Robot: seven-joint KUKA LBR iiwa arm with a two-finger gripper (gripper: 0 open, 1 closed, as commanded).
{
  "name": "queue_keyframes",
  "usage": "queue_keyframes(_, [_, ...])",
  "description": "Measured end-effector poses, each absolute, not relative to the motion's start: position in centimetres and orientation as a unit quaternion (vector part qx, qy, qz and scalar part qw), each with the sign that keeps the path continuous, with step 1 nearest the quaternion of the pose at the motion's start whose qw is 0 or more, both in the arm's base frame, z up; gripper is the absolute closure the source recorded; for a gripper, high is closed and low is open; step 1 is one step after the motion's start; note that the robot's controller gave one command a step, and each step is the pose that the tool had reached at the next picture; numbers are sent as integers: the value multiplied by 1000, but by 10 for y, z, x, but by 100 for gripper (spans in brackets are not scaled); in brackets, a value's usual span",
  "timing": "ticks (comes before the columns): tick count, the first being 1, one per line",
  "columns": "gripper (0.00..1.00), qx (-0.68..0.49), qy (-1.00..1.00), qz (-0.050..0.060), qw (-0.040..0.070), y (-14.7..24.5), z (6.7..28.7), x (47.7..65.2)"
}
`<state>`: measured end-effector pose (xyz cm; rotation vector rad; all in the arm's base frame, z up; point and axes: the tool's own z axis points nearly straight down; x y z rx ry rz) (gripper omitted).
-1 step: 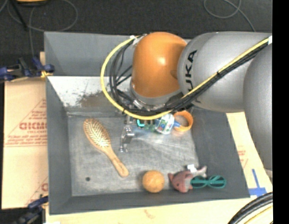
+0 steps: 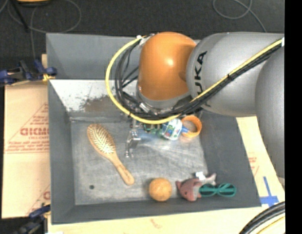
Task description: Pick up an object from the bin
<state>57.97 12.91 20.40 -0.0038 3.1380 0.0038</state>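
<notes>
Fingers [image 2: 133, 144] hang just right of the wooden hairbrush [image 2: 107, 149], apart from it. Open or closed, I cannot tell.

Wooden hairbrush [image 2: 108, 150], orange ball [image 2: 160, 189] — pink plush toy [image 2: 189, 189] touching green looped piece [image 2: 219, 190].

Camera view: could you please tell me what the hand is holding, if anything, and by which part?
It cannot be told: the hand sits beside a clear green-labelled packet, and the arm's orange cover hides any contact.
</notes>
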Motion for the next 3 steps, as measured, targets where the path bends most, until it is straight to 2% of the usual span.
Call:
queue_keyframes(1, [0,2,1000,1,4,134,148,538])
queue_keyframes(2, [0,1,1000,0,-1,140,127,522])
queue_keyframes(3, [0,-133,991,0,1,129,133,573])
